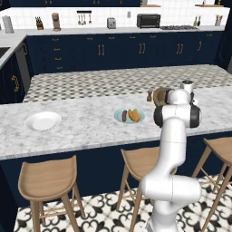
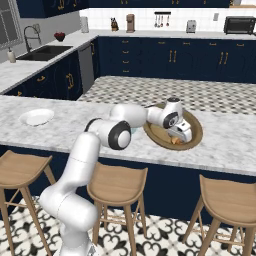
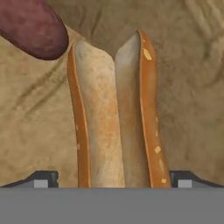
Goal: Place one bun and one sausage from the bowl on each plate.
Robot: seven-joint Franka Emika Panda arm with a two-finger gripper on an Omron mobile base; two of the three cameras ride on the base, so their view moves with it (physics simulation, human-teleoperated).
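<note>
1. Left base view: teal plate (image 1: 129, 116) already carries a sausage (image 1: 124, 116) and a bun (image 1: 134, 115); white plate (image 1: 43, 121), well apart to the left, is bare. My arm hides most of the wooden bowl (image 1: 158, 96).
2. Right base view: gripper (image 2: 176, 139) is down inside the bowl (image 2: 195, 131). I risk nudging the bowl if I close off-centre.
3. Hand view: claw is wide, fingertips (image 3: 42, 178) straddling the split bun (image 3: 116, 118); a dark sausage (image 3: 33, 27) lies just beside it. I could squash the bun or knock that sausage.

Three wooden stools (image 1: 47, 180) below the marble counter (image 1: 86, 129), toaster oven (image 1: 148, 20), sink (image 2: 44, 52), knife block (image 1: 39, 22)
</note>
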